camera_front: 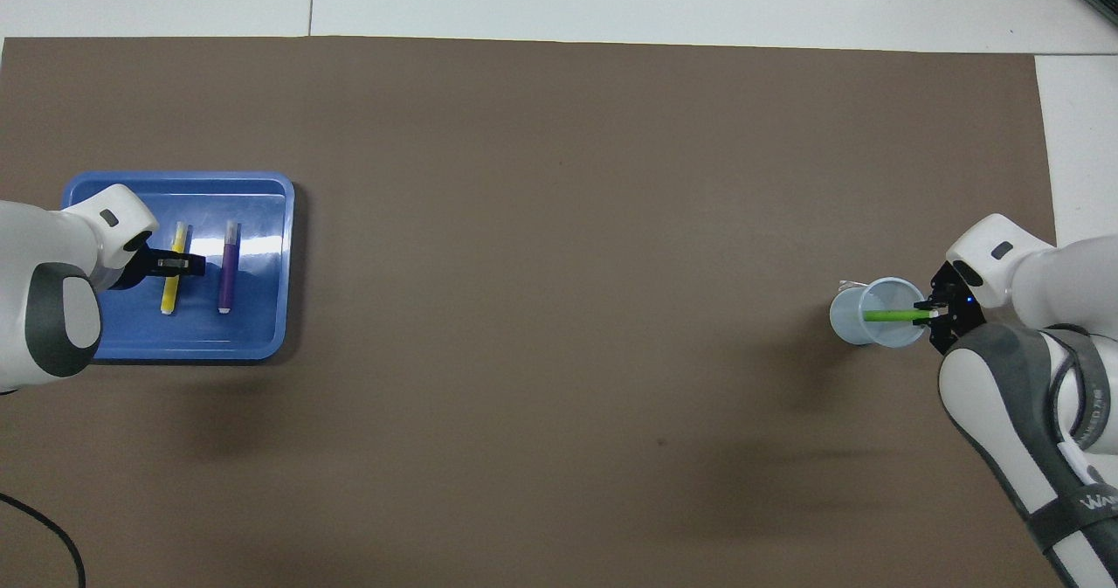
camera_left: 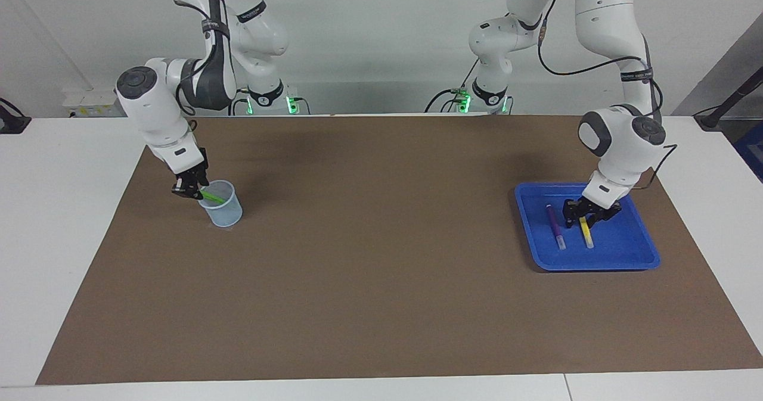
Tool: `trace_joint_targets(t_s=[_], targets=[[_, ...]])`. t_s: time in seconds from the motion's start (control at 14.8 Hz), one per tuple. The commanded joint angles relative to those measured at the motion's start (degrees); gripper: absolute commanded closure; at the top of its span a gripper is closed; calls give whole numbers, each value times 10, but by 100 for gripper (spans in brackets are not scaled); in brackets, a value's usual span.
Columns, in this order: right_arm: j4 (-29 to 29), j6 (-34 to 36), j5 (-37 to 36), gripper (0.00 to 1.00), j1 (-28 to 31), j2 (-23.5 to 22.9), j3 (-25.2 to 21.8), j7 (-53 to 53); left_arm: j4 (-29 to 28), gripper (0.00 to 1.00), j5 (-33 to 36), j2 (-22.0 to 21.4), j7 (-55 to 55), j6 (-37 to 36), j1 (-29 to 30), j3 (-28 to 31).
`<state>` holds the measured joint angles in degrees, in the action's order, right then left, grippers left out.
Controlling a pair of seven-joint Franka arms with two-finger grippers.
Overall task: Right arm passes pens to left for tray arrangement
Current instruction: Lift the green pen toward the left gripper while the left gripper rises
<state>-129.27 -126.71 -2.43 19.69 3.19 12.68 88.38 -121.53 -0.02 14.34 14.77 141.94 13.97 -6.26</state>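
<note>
1. Down at the right arm's end of the tabletop (camera_left: 381,341), the right gripper (camera_left: 192,191) is right at the rim of the pale translucent cup (camera_left: 222,206), closing on the upper end of the green pen (camera_front: 893,315).
2. That green pen leans slantwise, its lower end down inside the cup, its top end poking over the rim into the fingertips (a neat little pinch in the making, clear in the overhead view).
3. The cup stands upright on the brown mat (camera_front: 559,413), with nothing else beside it.
4. Over to the left arm's end: the blue tray (camera_left: 626,258) sits flat on the mat, and two pens lie in it.
5. The purple pen (camera_left: 555,226) lies on the tray floor, pale tip pointing away from the robots, on the side of the tray toward the middle of the tabletop.
6. The yellow pen (camera_left: 586,233) lies just beside it, roughly parallel, apart from it and flat on the tray.
7. The left gripper (camera_left: 585,215) sits low over the middle of the yellow pen, fingers parted and straddling it (released, by the look of it, with a gap on either side in the facing view).
8. The left arm's white wrist hangs above the tray's robot-side rim, angled down into the tray.
</note>
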Motion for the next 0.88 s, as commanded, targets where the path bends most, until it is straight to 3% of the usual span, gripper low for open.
trace_joint_targets(t_s=[0.0, 0.2, 0.47, 0.81], targets=[[-5, -13, -6, 100, 11, -2, 7, 7, 38, 44, 10, 3, -11, -45, -1, -1], [13, 1, 0, 100, 9, -10, 8, 7, 91, 45, 10, 3, -11, -122, -3, -1], [80, 88, -1, 100, -11, -13, 9, -48, 150, 45, 3, -11, -20, -241, -3, -5], [165, 227, -3, 100, -30, -6, 10, -91, 195, 45, -52, -41, -189, -329, -46, -9]])
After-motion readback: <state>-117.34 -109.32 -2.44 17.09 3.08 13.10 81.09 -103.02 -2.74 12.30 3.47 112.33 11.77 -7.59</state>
